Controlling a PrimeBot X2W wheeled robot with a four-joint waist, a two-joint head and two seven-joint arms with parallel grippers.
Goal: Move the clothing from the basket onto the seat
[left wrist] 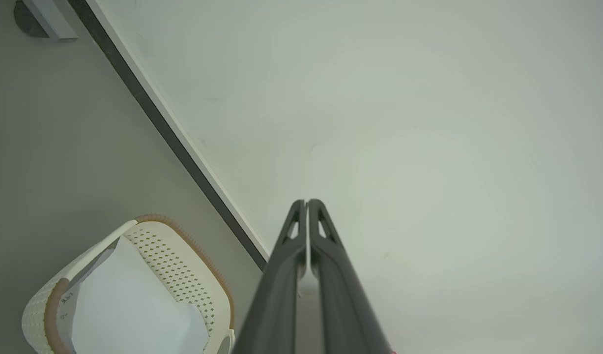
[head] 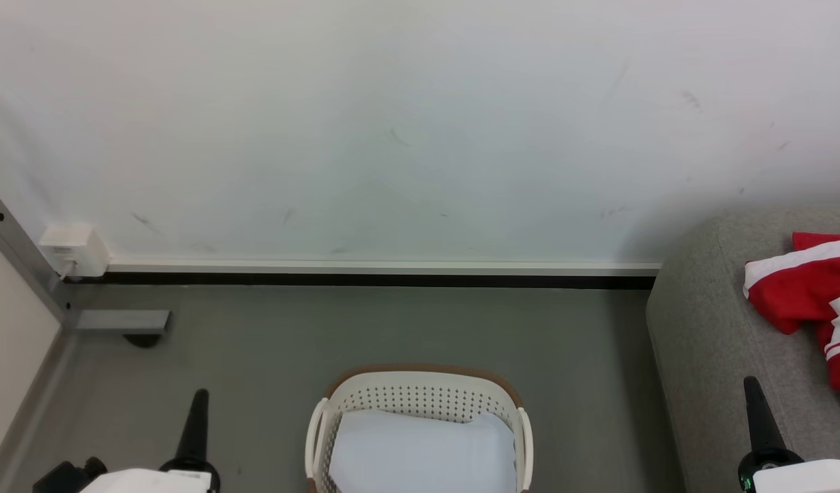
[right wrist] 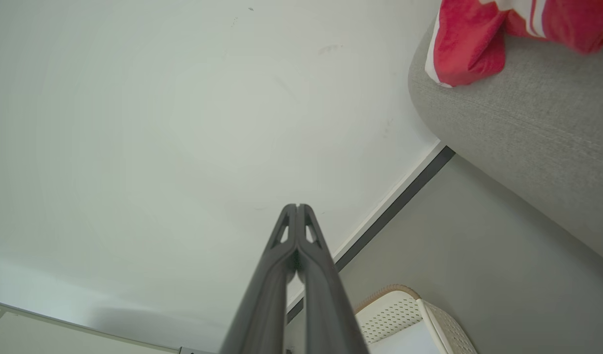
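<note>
Left gripper [head: 200, 396] and right gripper [head: 750, 382] both pinched tight, holding nothing, with the clothing [head: 803, 294] on the seat [head: 707, 335].
We see the red-and-white clothing ahead of the right gripper and off to its right, not touching it. It lies well apart from the left gripper, across the basket [head: 420, 392], which holds a pale sheet [head: 420, 452]. The visible part of the heap runs from the seat's far end toward us, its white band angled across — the rest is cut off at the frame's edge.

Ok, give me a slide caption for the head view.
Red clothing on the grey seat; a pale sheet in the basket; left gripper and right gripper shut, empty, flanking it.
</note>
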